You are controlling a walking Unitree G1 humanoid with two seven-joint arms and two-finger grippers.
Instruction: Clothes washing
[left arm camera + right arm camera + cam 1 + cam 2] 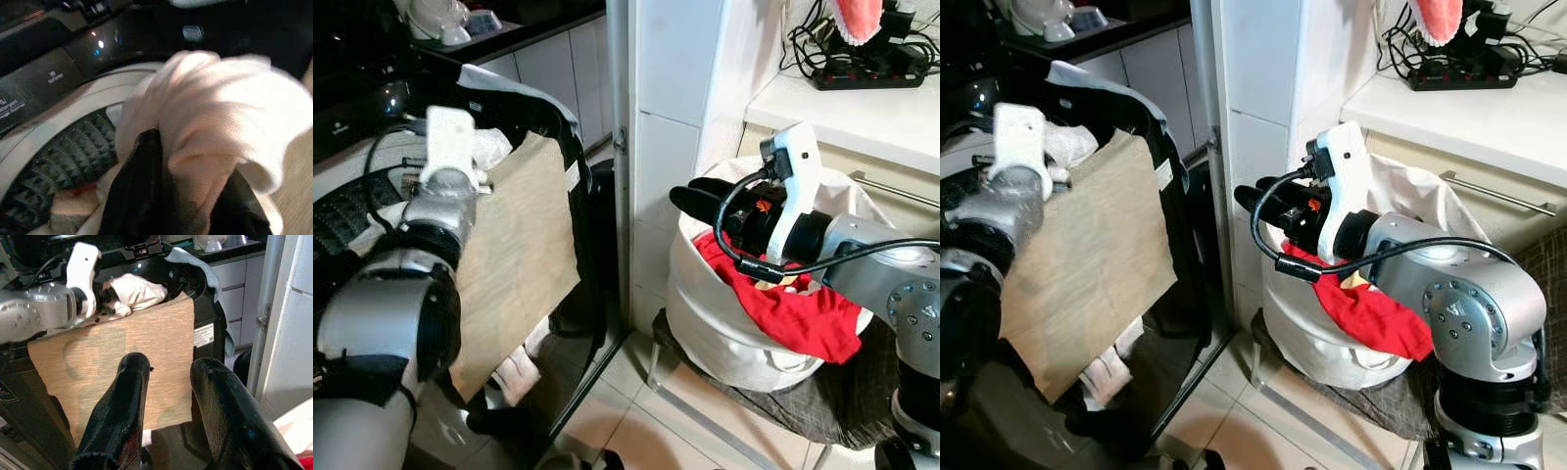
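My left gripper (108,299) is shut on a bunched white cloth (220,112), held over the open top of the washing machine (63,156). The same cloth (496,147) shows just beyond my left wrist. A tan cloth (519,255) hangs down the machine's front below it. My right gripper (697,201) is open with nothing between its fingers (117,411). It hovers above the near rim of a white laundry bag (715,323). A red garment (803,313) spills out of the bag under my right wrist.
A white tiled pillar (666,117) stands between the machine and the bag. The bag rests on a dark stool (822,401) over a tiled floor (636,411). A counter with a power strip (871,69) lies behind to the right.
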